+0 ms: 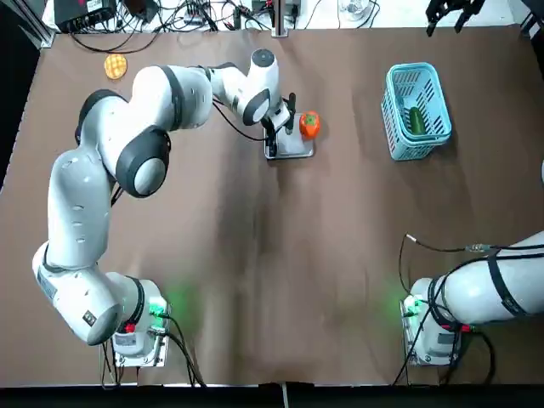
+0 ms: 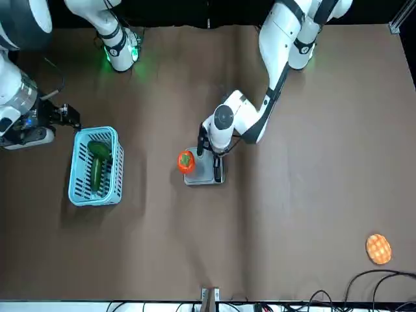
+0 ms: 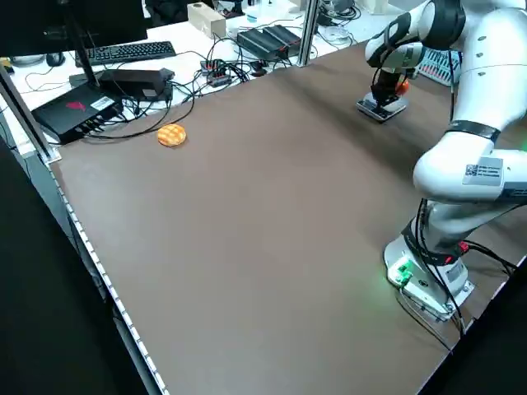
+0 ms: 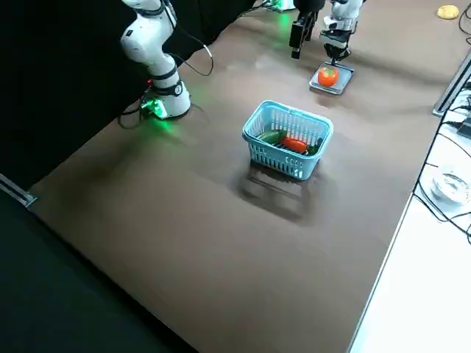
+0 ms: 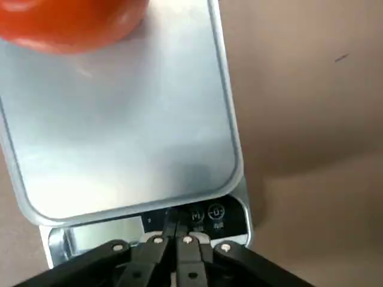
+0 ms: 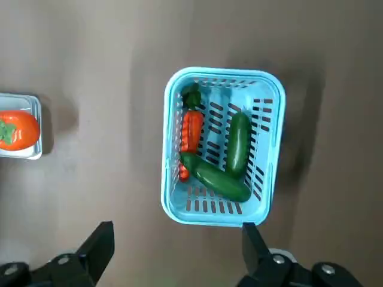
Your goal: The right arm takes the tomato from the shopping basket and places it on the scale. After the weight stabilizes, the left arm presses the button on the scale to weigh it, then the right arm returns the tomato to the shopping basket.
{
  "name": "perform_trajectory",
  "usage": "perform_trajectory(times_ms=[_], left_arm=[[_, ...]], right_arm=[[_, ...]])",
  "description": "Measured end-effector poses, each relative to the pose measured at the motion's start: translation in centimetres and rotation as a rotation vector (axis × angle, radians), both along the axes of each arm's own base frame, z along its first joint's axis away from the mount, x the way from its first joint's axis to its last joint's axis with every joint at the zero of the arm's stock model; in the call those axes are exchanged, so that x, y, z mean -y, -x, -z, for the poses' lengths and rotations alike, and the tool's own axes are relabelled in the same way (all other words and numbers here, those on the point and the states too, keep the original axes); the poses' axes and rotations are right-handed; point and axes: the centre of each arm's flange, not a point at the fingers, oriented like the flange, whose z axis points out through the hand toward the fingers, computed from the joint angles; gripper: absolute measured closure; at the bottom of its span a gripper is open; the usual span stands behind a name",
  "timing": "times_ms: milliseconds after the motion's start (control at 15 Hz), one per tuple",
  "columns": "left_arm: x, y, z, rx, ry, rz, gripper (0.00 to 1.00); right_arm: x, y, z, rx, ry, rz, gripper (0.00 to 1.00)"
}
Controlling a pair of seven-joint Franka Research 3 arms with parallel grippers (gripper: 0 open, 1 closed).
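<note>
Tomato [image 5: 78, 21], round, glossy, on metal scale [image 5: 119, 119], L pincer [image 5: 176, 218] tips together, R pincer [image 6: 178, 230] apart

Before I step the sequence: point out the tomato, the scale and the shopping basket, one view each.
tomato [image 4: 328, 76]: right side view, its orange-red side
scale [image 5: 119, 125]: left wrist view, bare metal of its plate
shopping basket [image 6: 169, 143]: right wrist view, its rim

Round orange-red tomato [image 5: 72, 21]: cut by the left wrist view's edge.
Square silver-grey metal scale [image 6: 19, 125]: cut off in the right wrist view; in the left side view, partly hidden behind the left arm's black gripper [image 3: 385, 92].
</note>
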Motion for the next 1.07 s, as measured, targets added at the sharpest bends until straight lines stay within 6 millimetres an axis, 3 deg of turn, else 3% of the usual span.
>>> perform_trajectory(times_ms=[200,333,667,1067], left_arm=[[-0.3,-0.4,0.0,0.004,-0.003,-0.006,0.99],[-0.4,-0.5,0.0,0.006,-0.004,-0.008,0.99],[-0.3,-0.4,0.2,0.011,0.001,-0.007,0.99],[-0.1,-0.3,0.3,0.013,-0.001,-0.005,0.99]], right_arm=[[3.9,-0.2,-2.1,0.044,-0.002,0.077,0.03],[5.2,-0.2,-3.4,0.064,-0.003,0.099,0.01],[3.7,0.4,-3.0,0.012,0.005,0.076,0.03],[3.9,0.7,-2.9,0.001,0.018,0.063,0.02]])
